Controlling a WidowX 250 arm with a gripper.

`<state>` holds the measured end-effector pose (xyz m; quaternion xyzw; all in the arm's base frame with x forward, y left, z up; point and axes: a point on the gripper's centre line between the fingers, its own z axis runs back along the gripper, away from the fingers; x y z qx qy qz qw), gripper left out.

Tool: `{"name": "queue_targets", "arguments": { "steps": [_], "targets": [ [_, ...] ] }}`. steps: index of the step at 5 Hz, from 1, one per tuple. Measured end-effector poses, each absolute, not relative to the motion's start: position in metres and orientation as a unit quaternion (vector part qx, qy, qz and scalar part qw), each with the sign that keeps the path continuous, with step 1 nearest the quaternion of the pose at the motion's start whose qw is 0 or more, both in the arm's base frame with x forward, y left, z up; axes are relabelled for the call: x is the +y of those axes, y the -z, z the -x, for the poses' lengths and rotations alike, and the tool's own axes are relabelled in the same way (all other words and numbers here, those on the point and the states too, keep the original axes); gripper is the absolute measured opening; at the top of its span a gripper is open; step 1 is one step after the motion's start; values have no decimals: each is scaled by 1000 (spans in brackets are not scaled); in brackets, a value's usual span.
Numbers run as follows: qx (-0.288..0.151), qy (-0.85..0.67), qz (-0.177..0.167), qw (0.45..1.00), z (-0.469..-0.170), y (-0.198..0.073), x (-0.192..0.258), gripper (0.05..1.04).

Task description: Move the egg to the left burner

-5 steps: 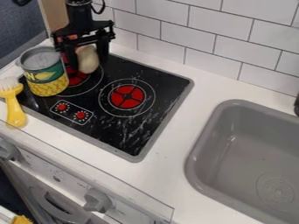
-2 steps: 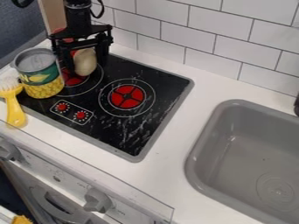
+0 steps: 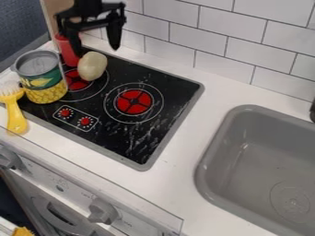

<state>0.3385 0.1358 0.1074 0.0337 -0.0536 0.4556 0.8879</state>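
Note:
The black gripper hangs open at the upper left, its two fingers apart and nothing held between them. Just below it, the pale cream egg rests on the stovetop, over the upper right part of the left burner. Part of that red burner is hidden behind the egg and the can.
A corn can stands against the left burner's left side. Behind it is a red bottle. A yellow brush lies at the left edge. The right burner and a grey sink are further right.
The gripper has risen off the egg, and its fingers now stand above it. The egg remains on the stove, and more of the red bottle shows. Earlier, the can shifted slightly left.

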Motion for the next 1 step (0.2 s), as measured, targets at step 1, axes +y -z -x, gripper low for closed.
{"name": "queue_targets", "arguments": {
  "steps": [1],
  "targets": [
    [-83, -457, -24, 885, -336, -134, 133, 1001]
  ]
}}
